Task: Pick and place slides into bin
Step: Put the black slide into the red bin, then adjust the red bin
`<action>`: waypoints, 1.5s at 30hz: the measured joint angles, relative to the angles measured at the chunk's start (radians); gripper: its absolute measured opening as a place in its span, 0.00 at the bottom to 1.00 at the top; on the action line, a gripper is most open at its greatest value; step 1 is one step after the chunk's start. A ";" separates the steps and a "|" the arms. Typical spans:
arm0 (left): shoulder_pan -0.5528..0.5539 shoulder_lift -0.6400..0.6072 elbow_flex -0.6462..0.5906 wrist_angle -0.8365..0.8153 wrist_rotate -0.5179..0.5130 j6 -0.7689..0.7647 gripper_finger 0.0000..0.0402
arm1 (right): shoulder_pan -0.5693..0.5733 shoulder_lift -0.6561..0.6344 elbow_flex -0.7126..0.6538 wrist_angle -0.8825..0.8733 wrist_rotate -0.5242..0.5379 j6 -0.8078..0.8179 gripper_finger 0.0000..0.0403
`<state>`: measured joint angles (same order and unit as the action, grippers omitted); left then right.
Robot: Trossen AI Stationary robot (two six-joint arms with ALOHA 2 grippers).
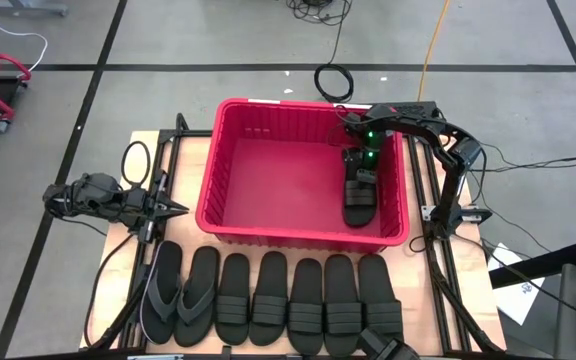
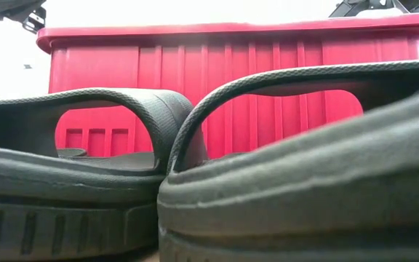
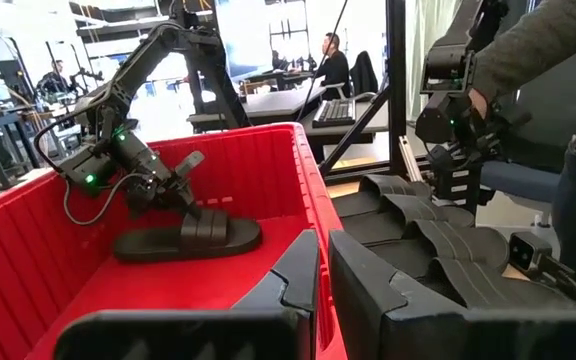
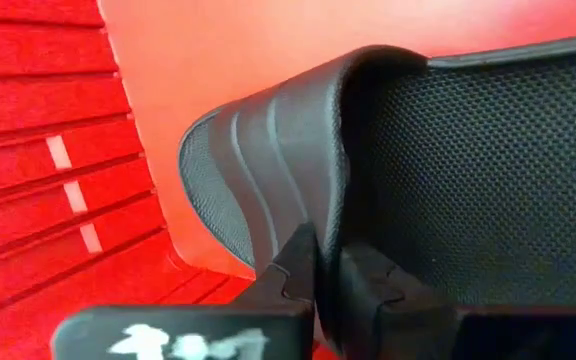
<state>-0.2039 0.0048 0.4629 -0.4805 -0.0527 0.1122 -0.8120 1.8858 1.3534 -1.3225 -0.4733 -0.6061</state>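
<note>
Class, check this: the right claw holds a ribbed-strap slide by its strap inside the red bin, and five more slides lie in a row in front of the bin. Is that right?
Yes: five slides lie in the row, as the high view shows. The right claw does hold a slide by its strap inside the bin.

The bin hides behind two big slides in the low view. Its floor cannot be seen there.

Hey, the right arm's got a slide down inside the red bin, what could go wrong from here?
1. The right gripper is shut on the ribbed strap of the slide; lifting before it opens could drag the slide back out of the bin.
2. That slide lies close along the bin's right wall, so the arm could knock the rim pulling out.
3. Five slides lie packed edge to edge; grabbing one may disturb its neighbours.
</note>
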 joint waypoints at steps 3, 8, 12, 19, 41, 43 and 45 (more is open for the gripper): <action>0.000 0.000 0.000 0.000 0.000 0.010 0.08 | 0.000 0.000 0.000 0.005 0.000 0.012 0.04; 0.000 0.000 0.000 0.000 -0.001 0.013 0.08 | 0.000 0.000 0.000 0.015 0.005 0.021 0.15; 0.000 0.000 0.000 0.000 0.000 0.011 0.08 | 0.000 -0.012 0.000 0.019 0.009 0.040 0.26; 0.000 0.000 0.000 0.001 -0.001 0.014 0.08 | 0.000 -0.093 0.000 0.051 0.014 0.044 0.37; 0.000 0.000 0.000 0.014 -0.001 0.014 0.08 | -0.020 -0.496 0.001 0.322 0.349 0.123 0.01; 0.000 0.000 0.000 0.014 -0.001 0.014 0.08 | -0.034 -0.465 0.000 0.292 0.414 0.103 0.00; 0.000 0.000 0.000 0.014 -0.001 0.014 0.08 | -0.043 -0.438 0.000 0.295 0.509 0.096 0.00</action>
<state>-0.2039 0.0047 0.4629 -0.4664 -0.0532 0.1264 -0.8545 1.4476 1.3537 -1.0278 0.0353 -0.5100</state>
